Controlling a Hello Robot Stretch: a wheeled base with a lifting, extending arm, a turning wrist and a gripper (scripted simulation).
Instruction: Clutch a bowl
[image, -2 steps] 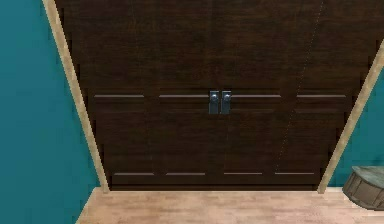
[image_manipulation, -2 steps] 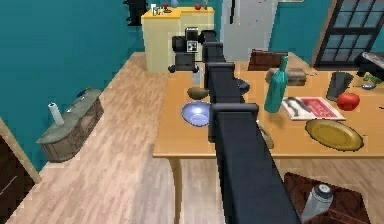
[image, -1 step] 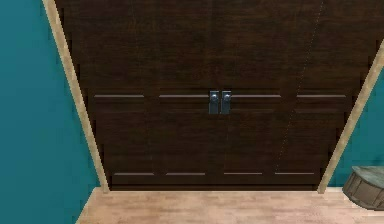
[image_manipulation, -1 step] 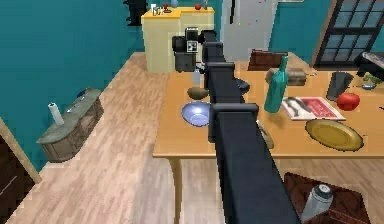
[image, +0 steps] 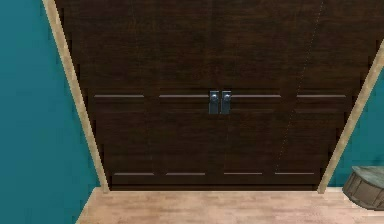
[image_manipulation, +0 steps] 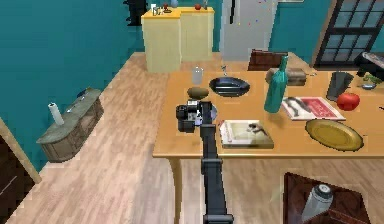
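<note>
A dark shallow bowl (image_manipulation: 229, 86) stands on the wooden table (image_manipulation: 300, 150), near its far side. The arm's dark bar (image_manipulation: 213, 180) rises from the arm side view's bottom edge to the table's left part. There the gripper (image_manipulation: 188, 114) shows beside two white marked squares, nearer than the bowl and a little to its left. A small brown lump (image_manipulation: 198, 93) lies just beyond the gripper, between it and the bowl. The tabletop and that lump lie behind the gripper, so I cannot tell whether it holds anything.
The table also bears a teal bottle (image_manipulation: 276, 85), glass (image_manipulation: 198, 74), book (image_manipulation: 246, 133), golden plate (image_manipulation: 334, 134), red apple (image_manipulation: 347, 101) and dark mug (image_manipulation: 340, 84). Yellow cabinets (image_manipulation: 178, 38) stand beyond. A low grey bench (image_manipulation: 70, 125) lines the teal wall. Dark double doors (image: 210, 90) face the forward view.
</note>
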